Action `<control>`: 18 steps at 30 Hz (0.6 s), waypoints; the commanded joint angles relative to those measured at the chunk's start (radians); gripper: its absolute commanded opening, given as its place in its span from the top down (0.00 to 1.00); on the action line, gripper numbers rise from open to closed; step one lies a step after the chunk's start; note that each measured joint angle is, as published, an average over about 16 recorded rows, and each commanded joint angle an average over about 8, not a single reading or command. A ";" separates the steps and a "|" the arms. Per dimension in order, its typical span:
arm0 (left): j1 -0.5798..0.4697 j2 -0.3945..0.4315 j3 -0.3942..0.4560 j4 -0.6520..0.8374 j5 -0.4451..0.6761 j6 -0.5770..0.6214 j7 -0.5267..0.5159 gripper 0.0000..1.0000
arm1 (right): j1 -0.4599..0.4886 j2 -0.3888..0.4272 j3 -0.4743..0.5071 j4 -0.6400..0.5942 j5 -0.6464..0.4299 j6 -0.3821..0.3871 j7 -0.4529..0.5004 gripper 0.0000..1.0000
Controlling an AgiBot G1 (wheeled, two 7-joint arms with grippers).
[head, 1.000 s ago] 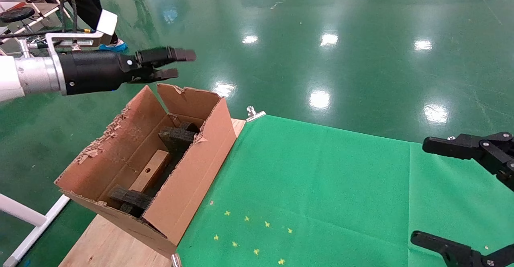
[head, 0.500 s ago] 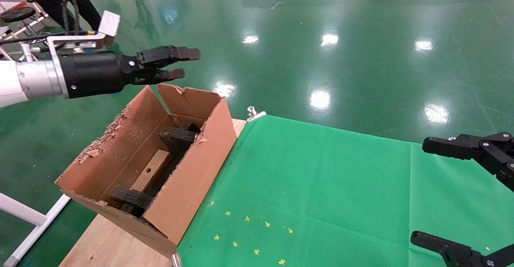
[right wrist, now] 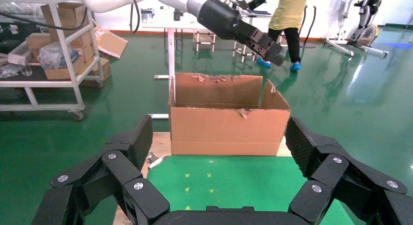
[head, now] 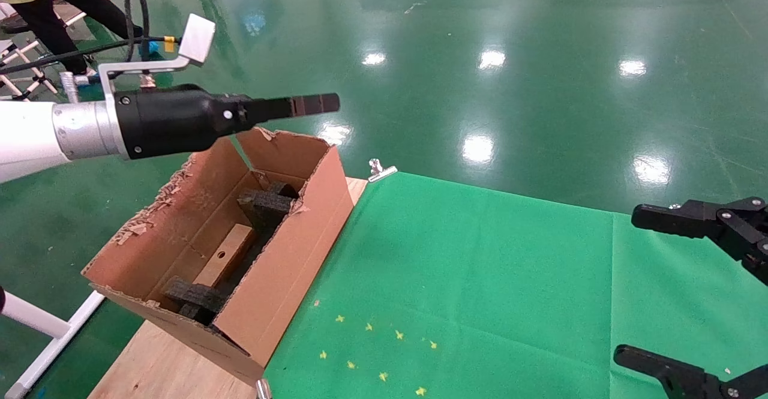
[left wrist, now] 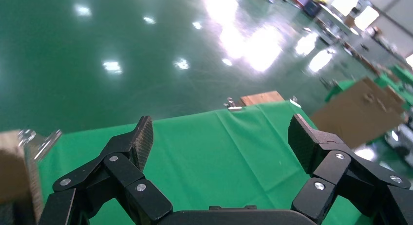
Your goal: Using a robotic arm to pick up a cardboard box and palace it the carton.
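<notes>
Head view: cardboard box (head: 225, 256) lay inside the carton (head: 282, 255); left gripper (left wrist: 219, 137), jaws wide and empty, hovered at its 12 o'clock end; right gripper (right wrist: 216, 140) parked, jaws spread

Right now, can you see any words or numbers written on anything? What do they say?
No text can be read in any view.
Carton: plain brown, no print shows.
Box: only a round hole, no lettering visible.
Left gripper and right gripper: plain black, no label readable.
Cloth: small yellow star marks, not letters.
</notes>
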 commanded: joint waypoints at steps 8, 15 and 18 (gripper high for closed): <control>0.110 -0.010 -0.048 -0.163 -0.077 0.010 0.101 0.00 | 0.000 0.000 0.000 0.000 0.000 0.000 0.000 0.00; 0.197 -0.017 -0.085 -0.291 -0.136 0.018 0.181 0.00 | 0.000 0.000 0.000 0.000 0.000 0.000 0.000 0.00; 0.233 -0.020 -0.101 -0.345 -0.162 0.022 0.214 0.00 | 0.000 0.000 0.000 0.000 0.000 0.000 0.000 0.00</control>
